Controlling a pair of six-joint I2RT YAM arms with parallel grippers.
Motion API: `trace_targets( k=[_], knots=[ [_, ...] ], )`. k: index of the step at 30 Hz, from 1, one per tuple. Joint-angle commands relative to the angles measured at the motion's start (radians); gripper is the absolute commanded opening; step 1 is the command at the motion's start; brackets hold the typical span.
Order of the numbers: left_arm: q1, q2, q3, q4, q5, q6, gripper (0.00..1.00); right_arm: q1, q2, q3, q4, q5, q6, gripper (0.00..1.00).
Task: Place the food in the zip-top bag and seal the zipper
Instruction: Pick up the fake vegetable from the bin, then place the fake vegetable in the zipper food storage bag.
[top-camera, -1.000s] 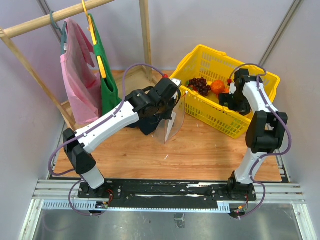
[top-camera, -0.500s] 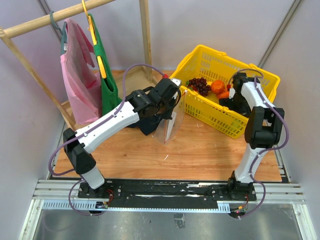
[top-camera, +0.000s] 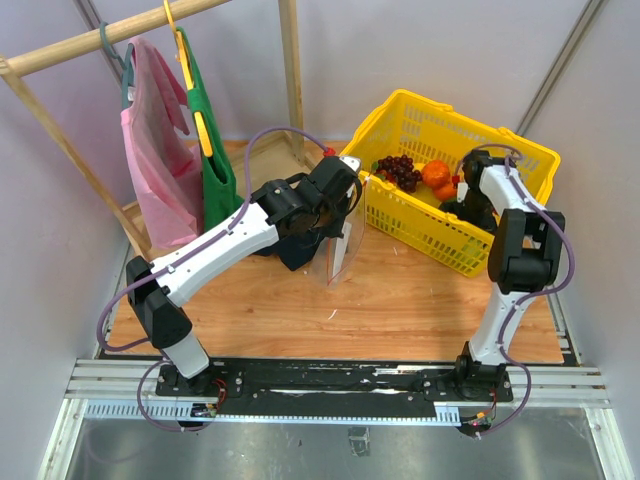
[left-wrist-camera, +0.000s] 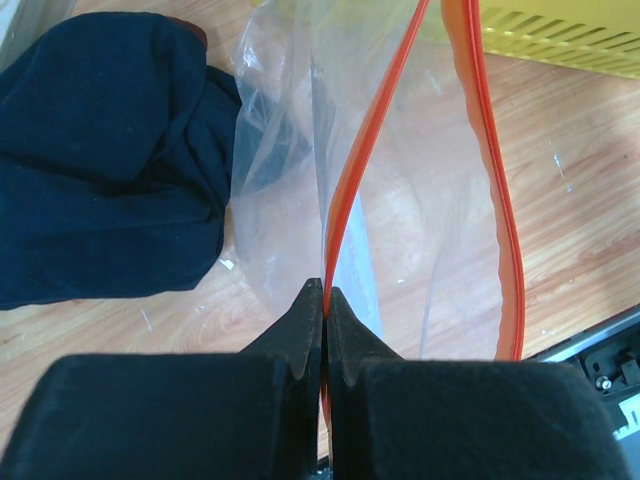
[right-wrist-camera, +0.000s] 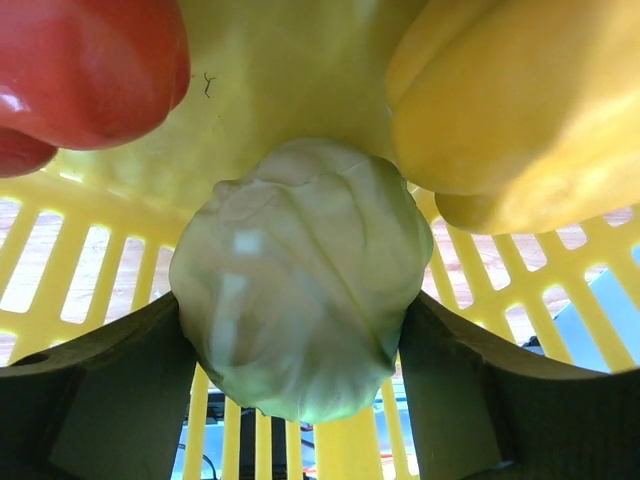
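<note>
**Bag-loading, grasp stage.** Left hand (left-wrist-camera: 323, 300) is clenched on the orange-red zipper (left-wrist-camera: 352, 180) of the clear zip-top bag (top-camera: 340, 245). The bag hangs mouth-open over the wooden counter (top-camera: 400, 300), just beside the yellow basket (top-camera: 425, 235) and near a dark blue cloth (left-wrist-camera: 100, 160). Right hand (right-wrist-camera: 295, 390), inside the basket, grasps the pale green cabbage (right-wrist-camera: 300, 290). A red bell pepper and a yellow bell pepper (right-wrist-camera: 520, 100) lie just beside it.

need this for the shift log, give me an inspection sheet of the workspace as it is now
surface: wooden table, small white marks
job's things: clear bag held open, zipper unsealed; green ball, two peppers in basket
clutter: dark cloth, grapes
grippers: left gripper shut on zipper; right gripper gripping green ball
cables: purple cables on both arms
surroundings: rack, pink bag, green bag
</note>
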Motion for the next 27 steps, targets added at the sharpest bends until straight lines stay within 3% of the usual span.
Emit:
trace_targets(
  k=[1,15,27],
  knots=[
    [-0.007,-0.025,0.014,-0.005,-0.022,-0.001,0.0,-0.006,-0.061,-0.005,-0.004,-0.076,0.024,0.6],
    [-0.007,-0.031,0.03,-0.021,-0.054,-0.011,0.0,-0.006,-0.339,0.106,0.021,-0.034,0.111,0.41],
    [-0.007,0.006,0.085,-0.062,-0.122,-0.079,0.0,0.01,-0.664,0.031,0.258,-0.132,0.286,0.32]
  ],
)
